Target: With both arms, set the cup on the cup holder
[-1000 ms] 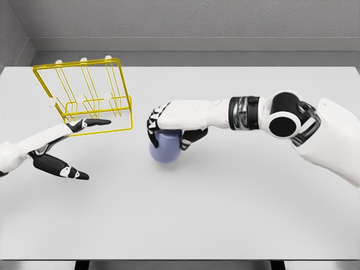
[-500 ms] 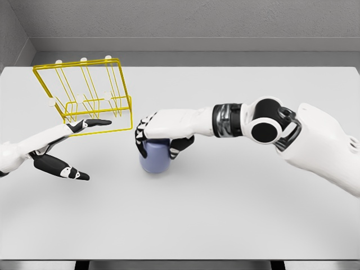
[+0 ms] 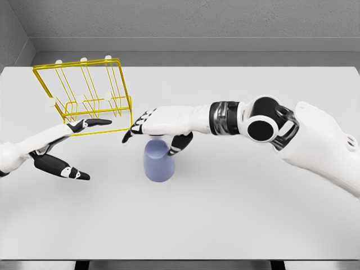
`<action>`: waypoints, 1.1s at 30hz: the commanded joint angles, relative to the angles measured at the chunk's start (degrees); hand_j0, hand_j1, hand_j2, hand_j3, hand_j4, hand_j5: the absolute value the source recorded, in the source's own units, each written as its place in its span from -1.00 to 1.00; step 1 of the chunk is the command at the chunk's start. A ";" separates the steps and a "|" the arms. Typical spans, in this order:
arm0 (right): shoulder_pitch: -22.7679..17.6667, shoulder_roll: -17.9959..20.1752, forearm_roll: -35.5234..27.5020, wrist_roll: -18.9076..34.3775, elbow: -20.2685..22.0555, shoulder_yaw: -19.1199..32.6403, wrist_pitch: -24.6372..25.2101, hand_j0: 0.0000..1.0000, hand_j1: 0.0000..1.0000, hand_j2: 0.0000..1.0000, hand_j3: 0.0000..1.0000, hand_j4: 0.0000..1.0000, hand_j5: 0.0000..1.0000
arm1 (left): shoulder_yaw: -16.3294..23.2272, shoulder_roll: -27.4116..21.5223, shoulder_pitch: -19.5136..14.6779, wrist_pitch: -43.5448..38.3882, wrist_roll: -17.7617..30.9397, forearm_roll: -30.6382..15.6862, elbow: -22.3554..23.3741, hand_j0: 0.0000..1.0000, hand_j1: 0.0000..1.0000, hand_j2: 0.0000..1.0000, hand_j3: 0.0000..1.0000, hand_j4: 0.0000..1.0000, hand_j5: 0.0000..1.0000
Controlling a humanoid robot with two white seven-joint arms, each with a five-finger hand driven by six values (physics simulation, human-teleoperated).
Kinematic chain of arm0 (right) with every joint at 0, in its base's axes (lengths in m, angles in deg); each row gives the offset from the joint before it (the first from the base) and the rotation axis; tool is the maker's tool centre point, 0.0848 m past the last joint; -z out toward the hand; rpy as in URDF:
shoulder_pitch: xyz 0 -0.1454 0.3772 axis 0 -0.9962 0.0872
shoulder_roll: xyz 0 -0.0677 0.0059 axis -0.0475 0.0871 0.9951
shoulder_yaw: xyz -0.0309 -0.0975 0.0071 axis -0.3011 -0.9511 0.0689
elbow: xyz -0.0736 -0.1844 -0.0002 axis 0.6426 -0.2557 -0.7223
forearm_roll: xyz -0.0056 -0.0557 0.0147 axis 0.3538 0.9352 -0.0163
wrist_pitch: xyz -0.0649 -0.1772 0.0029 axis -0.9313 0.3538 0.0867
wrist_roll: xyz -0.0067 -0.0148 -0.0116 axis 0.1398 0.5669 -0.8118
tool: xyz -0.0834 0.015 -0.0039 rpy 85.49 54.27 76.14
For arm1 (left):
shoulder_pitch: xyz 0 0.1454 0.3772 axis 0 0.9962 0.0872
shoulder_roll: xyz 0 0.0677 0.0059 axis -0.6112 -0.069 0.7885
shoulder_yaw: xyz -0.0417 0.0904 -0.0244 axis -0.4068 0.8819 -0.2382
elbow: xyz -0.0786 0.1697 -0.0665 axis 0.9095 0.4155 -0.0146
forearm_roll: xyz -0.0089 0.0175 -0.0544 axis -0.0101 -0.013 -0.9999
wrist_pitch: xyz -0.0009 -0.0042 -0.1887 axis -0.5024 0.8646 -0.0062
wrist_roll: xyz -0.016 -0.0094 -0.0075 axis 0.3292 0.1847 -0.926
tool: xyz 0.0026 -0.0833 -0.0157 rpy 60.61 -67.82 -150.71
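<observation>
White and matte, the flat surface (image 3: 236, 214) carries everything. At its far left stands the yellow wire cup holder (image 3: 84, 93), tilted, with white-tipped pegs. A smooth lavender-blue cup (image 3: 158, 160) rests near the middle, mouth down. The right hand (image 3: 157, 128) is held over it, fingers now spread and lifted off; half a second ago they were wrapped around the cup. The left hand (image 3: 59, 149) is unchanged, fingers apart, one fingertip at the holder's base.

White table (image 3: 236, 225), grey walls (image 3: 197, 19) behind, even light.
</observation>
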 commanded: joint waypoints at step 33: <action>-16.61 23.04 -0.34 -0.02 2.29 34.60 -16.20 1.00 1.00 1.00 1.00 1.00 1.00 | 3.85 16.64 -5.89 -14.10 -0.01 4.53 9.52 1.00 1.00 1.00 1.00 1.00 1.00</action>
